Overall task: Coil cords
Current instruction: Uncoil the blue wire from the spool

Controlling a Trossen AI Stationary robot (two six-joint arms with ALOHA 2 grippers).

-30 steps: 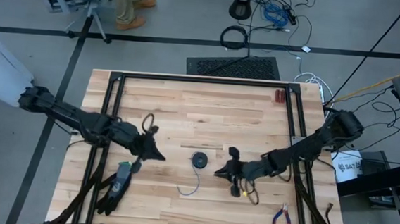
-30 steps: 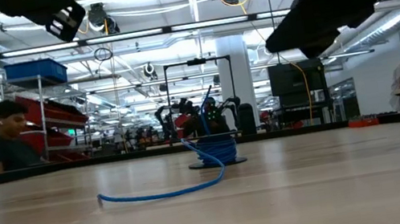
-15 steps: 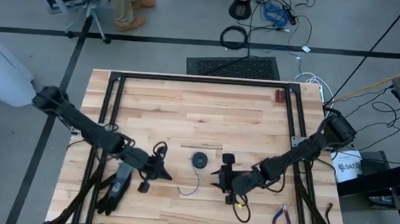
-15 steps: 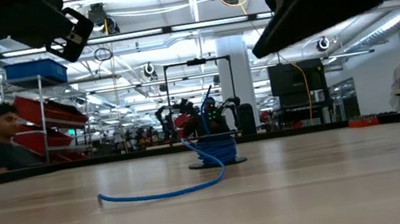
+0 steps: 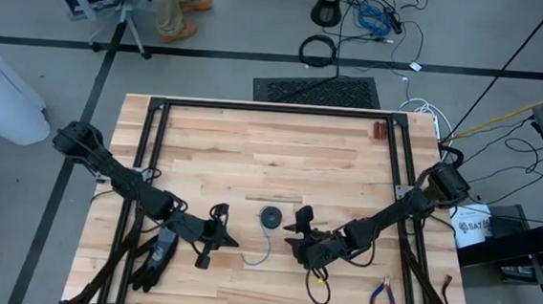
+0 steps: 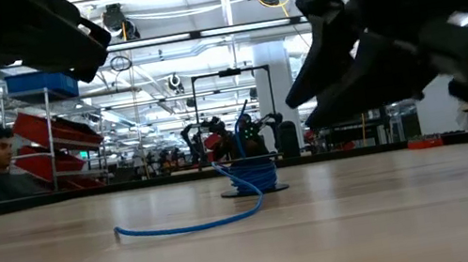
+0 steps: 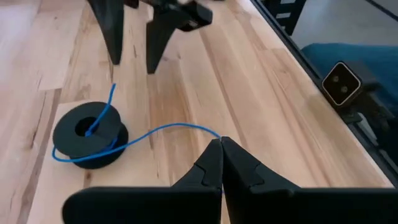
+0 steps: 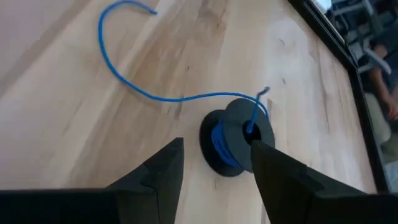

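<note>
Looks like the approach step: blue cord [image 5: 269, 216] sits mid-table on its spool, loose tail curling toward 6 o'clock, right gripper [image 5: 297, 232] spread wide at its 4 o'clock, left gripper [image 5: 223, 236] pinched together near the tail, probably grabbing that next.

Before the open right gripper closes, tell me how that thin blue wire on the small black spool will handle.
The thin blue wire probably is floppy: its tail lies in a loose curve. The small black spool looks light and may slide if the tail is tugged. The right gripper points at it.
</note>
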